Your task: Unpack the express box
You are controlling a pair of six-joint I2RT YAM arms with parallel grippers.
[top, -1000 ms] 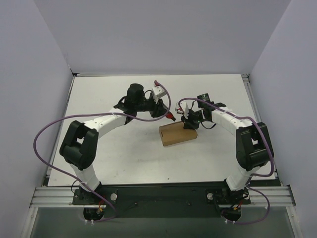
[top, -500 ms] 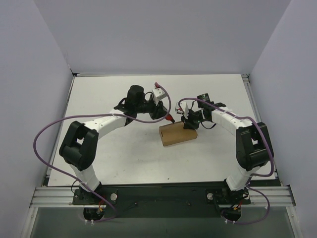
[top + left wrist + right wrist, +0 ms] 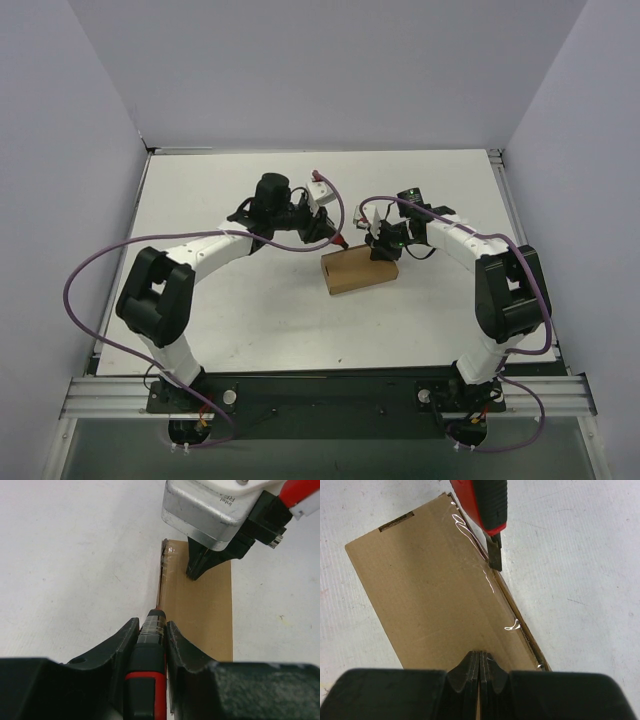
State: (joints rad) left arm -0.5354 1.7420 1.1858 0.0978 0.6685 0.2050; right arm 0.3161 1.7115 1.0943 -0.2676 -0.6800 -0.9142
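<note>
Express box (image 3: 358, 270) lies flat and closed on the white table (image 3: 250, 320), about mid-table, right between the two arms, its long side running left to right with a slight tilt. Clear tape glints along its far long edge, and that's where the action is: the blade of the utility knife (image 3: 482, 505) is down on that taped seam, towards the box's left end, red-and-black handle angled up and away from it. Left gripper (image 3: 150, 630) has the knife handle clamped between both fingers, a firm grasp. Across from it, right gripper (image 3: 479, 656) is clenched tight, fingers pressed together with nothing between them, their joined tips resting on the brown top near the right end. A purple cable (image 3: 100, 270) loops off the left arm, and pale grey walls (image 3: 330, 70) box in the table on three sides
</note>
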